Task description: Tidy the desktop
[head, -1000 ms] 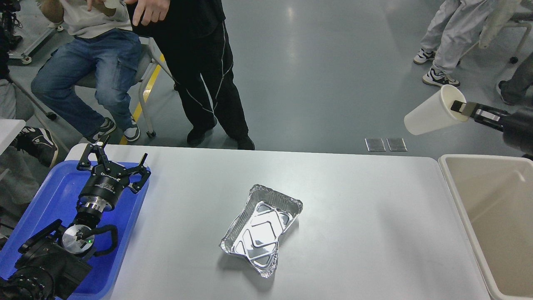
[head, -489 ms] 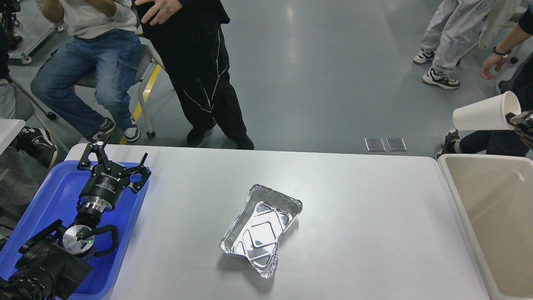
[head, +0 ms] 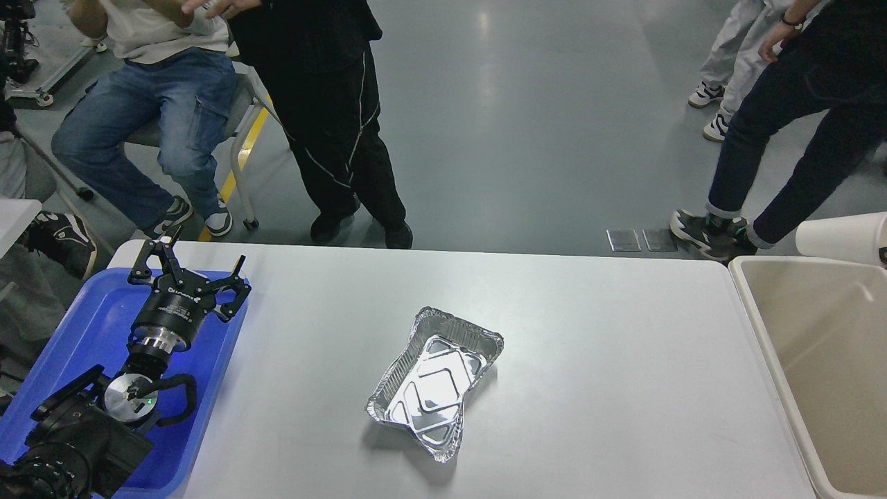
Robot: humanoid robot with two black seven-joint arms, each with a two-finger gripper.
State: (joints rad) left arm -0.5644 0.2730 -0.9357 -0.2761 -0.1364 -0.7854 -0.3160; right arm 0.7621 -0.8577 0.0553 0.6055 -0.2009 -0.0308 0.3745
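The white-grey desktop point(head: 596, 346) fills the middle of the head view. An empty crumpled foil tray point(head: 435, 381) lies on it near the centre, turned at an angle. My left gripper point(head: 192, 267) is open and empty, hovering over the blue tray point(head: 83, 326) at the left end. A white paper cup point(head: 842, 238) lies on its side in the air at the right edge, above the far end of the beige bin point(head: 831, 360). My right gripper is past the frame edge, so its grip on the cup is hidden.
Several people stand or sit just beyond the desk's far edge, at the far left point(head: 166, 104) and far right point(head: 783, 118). A chair frame point(head: 242, 166) stands by the far left corner. The beige bin looks empty inside.
The white cup has moved right and down, from above the floor to just over the bin's far end, and my right gripper has left the view. The left arm has not moved.
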